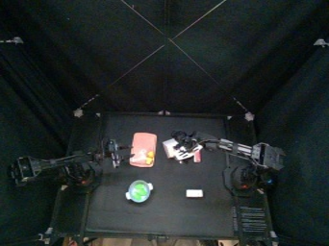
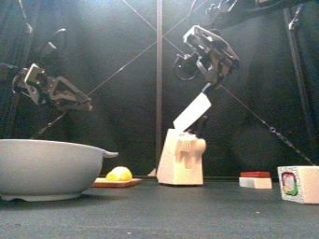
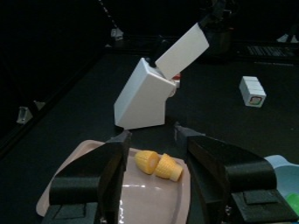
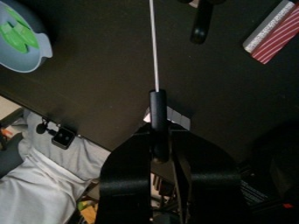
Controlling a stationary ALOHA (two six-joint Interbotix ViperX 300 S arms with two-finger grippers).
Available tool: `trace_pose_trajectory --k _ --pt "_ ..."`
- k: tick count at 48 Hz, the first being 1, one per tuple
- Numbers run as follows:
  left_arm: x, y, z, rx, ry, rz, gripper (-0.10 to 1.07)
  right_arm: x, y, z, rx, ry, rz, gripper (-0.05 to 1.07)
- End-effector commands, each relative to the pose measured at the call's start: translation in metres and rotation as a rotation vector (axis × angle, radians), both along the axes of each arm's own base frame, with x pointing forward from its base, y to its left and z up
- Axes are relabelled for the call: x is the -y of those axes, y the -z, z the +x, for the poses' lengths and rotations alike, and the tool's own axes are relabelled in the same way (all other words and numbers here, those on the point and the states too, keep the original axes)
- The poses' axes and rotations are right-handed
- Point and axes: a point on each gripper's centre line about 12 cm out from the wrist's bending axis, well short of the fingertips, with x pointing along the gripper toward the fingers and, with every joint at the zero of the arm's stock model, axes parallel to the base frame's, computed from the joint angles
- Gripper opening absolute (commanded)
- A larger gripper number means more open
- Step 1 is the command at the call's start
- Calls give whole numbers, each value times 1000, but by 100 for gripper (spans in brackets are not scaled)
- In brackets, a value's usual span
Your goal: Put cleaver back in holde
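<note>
The right gripper is clamped on the cleaver, whose tilted blade tip is at the top of the holder. The left gripper, jaws spread wide, hovers over the salmon board left of the holder.

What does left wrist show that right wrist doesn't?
Left wrist only: the white holder with the cleaver blade angled into its top, a salmon board carrying two yellow pieces, a small white block, and the left gripper, jaws wide.
Right wrist only: the cleaver edge-on as a thin line from the right gripper, which is shut on it, plus a red-striped block.
Both: the cleaver and the blue bowl.
</note>
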Motion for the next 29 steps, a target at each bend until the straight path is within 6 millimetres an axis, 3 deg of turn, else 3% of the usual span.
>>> trace_pose_trajectory --k 1,29 --pt "-1 -4 2 13 0 8 83 2 -15 -2 31 2 -15 43" --pt "-2 -4 2 14 -2 7 83 7 -11 16 -5 -1 5 43"
